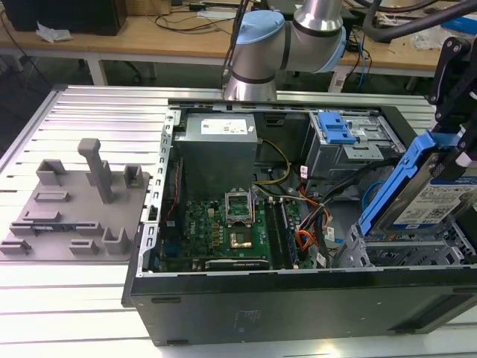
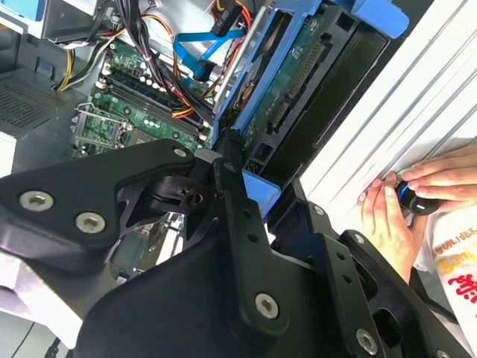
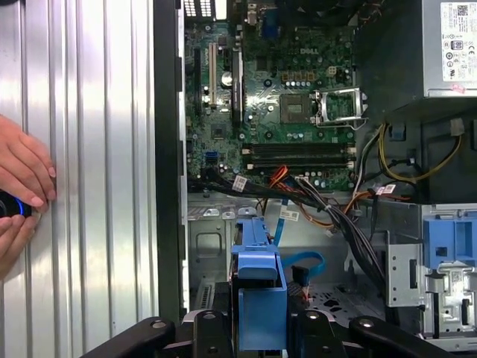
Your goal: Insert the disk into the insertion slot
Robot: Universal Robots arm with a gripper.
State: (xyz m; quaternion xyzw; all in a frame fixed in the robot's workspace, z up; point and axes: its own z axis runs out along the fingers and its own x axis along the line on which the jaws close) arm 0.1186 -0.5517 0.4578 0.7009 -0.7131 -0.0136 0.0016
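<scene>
Blue-framed, the disk is gripped tight by the pincer and tilted, seemingly so its lower edge is aimed at the slot in the case corner.

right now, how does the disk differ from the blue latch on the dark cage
Pose: the disk is tilted steeply, clamped in the end effector; the blue latch lies flat on the darker cage. Size: the disk looks much larger than the latch. Make-up: the disk is a silver drive in a blue frame; the latch is one ridged blue piece. Both show bright blue plastic.
</scene>
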